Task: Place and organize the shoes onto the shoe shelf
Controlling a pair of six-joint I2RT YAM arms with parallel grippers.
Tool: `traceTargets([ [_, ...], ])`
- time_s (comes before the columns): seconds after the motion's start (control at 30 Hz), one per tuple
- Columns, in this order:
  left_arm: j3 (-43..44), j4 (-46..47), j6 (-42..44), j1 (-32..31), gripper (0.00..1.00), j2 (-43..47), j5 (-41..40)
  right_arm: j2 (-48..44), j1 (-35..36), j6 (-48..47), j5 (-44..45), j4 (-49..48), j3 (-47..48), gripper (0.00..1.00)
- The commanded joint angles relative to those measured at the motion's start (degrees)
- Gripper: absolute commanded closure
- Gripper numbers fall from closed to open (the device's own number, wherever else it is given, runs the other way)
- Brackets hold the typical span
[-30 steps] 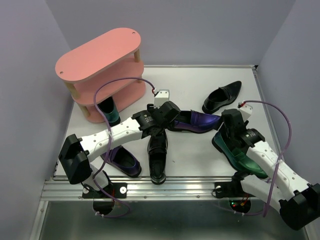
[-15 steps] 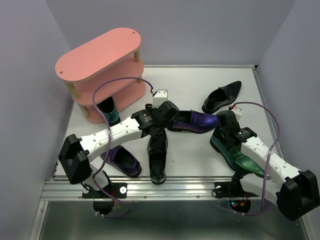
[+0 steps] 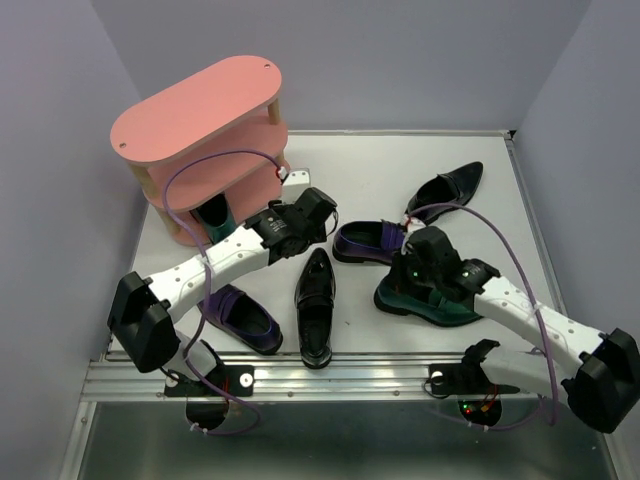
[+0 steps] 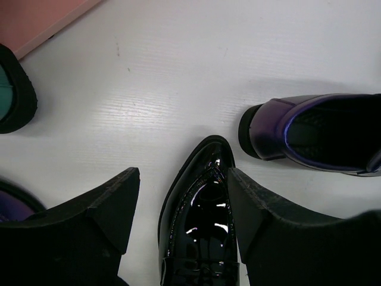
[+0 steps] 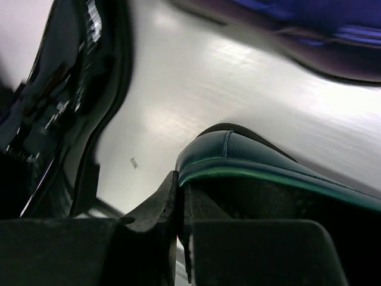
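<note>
Open surface [image 3: 375, 165]: far strip between shoe shelf [image 3: 195, 120] and black pointed shoe [image 3: 446, 193] unobstructed; widest passage.
Centre congested: glossy black shoe [image 3: 316, 300], purple shoe [image 3: 368, 242], green shoe [image 3: 425, 298] lie close together, only narrow gaps between.
Shelf bottom tier: partly occupied by second green shoe [image 3: 216, 217].
Shelf top board bare.
Near-left corner: second purple shoe [image 3: 246, 320] in way.

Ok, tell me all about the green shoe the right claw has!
The green shoe is shiny dark green, like leather, with a dark sole and dark inside. It's over the white table, close to the purple shoe. The right claw pinches its rim; I can't tell if it's lifted.
</note>
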State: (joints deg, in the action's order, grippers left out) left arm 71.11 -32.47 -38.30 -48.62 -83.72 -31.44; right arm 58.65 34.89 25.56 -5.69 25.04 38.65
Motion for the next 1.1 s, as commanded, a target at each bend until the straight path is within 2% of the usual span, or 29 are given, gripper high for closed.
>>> traceTargets([
  [0.0,1.0,-0.1,1.2,1.1,0.28,3.0,0.7,2.3,8.6,-3.9,-0.5,-3.2,5.6,0.99],
  [0.07,1.8,-0.4,1.7,1.2,0.28,3.0,1.0,5.0,13.5,-3.8,1.5,-2.3,6.9,0.98],
  [0.13,2.4,-0.3,2.3,1.2,0.28,2.9,2.0,6.5,17.3,-3.0,3.0,-1.4,7.6,0.83],
  [0.17,3.0,-0.5,2.5,1.2,0.26,2.9,2.3,7.3,18.3,-1.8,5.4,-0.8,7.8,0.53],
  [0.23,3.6,-0.8,3.0,1.2,0.23,2.7,3.4,7.2,18.9,-1.0,8.9,0.9,8.2,0.31],
  [0.27,4.1,-0.9,3.6,1.2,0.22,2.7,4.2,5.9,18.9,0.0,12.8,1.6,8.5,0.17],
  [0.33,4.6,-0.8,4.7,1.2,0.2,2.9,5.2,3.9,18.9,0.8,17.7,3.6,9.2,0.06],
  [0.4,4.7,-0.7,5.6,1.2,0.2,3.3,7.2,1.0,18.9,2.7,26.0,6.6,10.3,0.02],
  [0.47,4.3,0.0,7.2,1.0,0.2,3.8,9.5,-0.6,18.9,3.7,30.9,8.4,11.5,0.02],
  [0.6,2.9,2.3,11.0,-0.4,0.2,4.9,17.3,-2.8,18.3,9.6,46.0,13.0,15.5,0.02],
  [0.7,2.4,2.5,12.5,-1.8,0.2,5.0,21.1,-4.3,15.7,12.3,51.4,15.8,16.8,0.03],
  [0.77,2.3,2.6,14.1,-3.5,0.2,4.4,23.1,-5.3,10.0,11.8,51.0,15.8,17.3,0.02],
  [0.87,3.0,3.0,16.8,-7.3,0.2,2.4,26.7,-4.3,-0.6,9.4,45.9,15.9,19.3,0.02],
  [0.97,6.2,1.1,19.1,-10.6,0.2,-2.6,28.0,-2.8,-7.0,7.8,41.5,15.9,21.7,0.0],
  [1.07,9.2,-2.5,20.8,-14.9,0.2,-9.1,27.4,-1.6,-9.2,7.0,38.8,15.9,23.4,0.0],
])
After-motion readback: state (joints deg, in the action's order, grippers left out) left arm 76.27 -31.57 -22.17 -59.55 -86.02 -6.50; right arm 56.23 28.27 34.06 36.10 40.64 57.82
